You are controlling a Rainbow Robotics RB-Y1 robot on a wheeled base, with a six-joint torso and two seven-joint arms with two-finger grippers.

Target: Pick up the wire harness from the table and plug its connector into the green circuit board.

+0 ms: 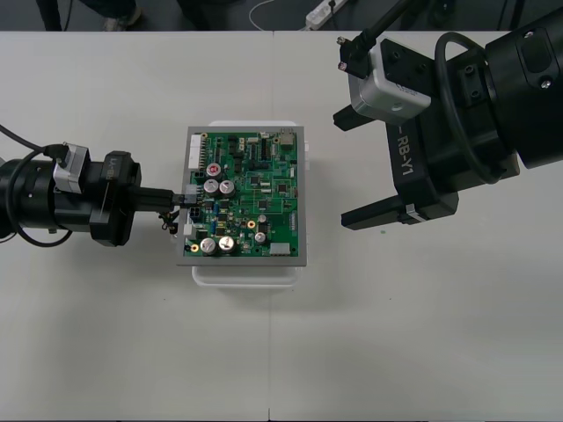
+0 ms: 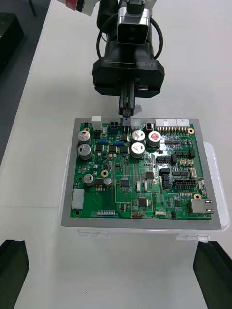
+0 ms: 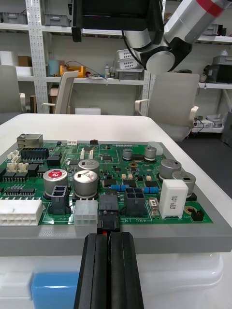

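- The light table (image 1: 422, 352) is carrying everything, and a white base (image 1: 246, 274) is sitting at its middle, a little nearer the far edge.
- The right hand (image 1: 343, 167) is hanging toward the table's far right corner, well apart from the base. Its black fingers (image 2: 13, 270) are standing wide open and gripping nothing.
- The left hand (image 1: 176, 200) is reaching in from the table's left edge, with its tips at the base's left side.
- The green circuit board (image 1: 251, 198) is lying flat on the base, inside a grey frame.
- Silver capacitors (image 3: 88, 181) are standing just behind the connector row along the edge that is facing the left hand.
- A white connector (image 3: 87, 212) and a black connector (image 3: 134, 200) are crowding the spot from either side.
- The left hand's fingers (image 3: 92, 270) are pressing together on the wire harness (image 3: 107, 223), gripping it just behind its black plug (image 2: 126, 117).
- The plug is touching the board's edge between those two connectors. Whether it is fully seated, I cannot tell.
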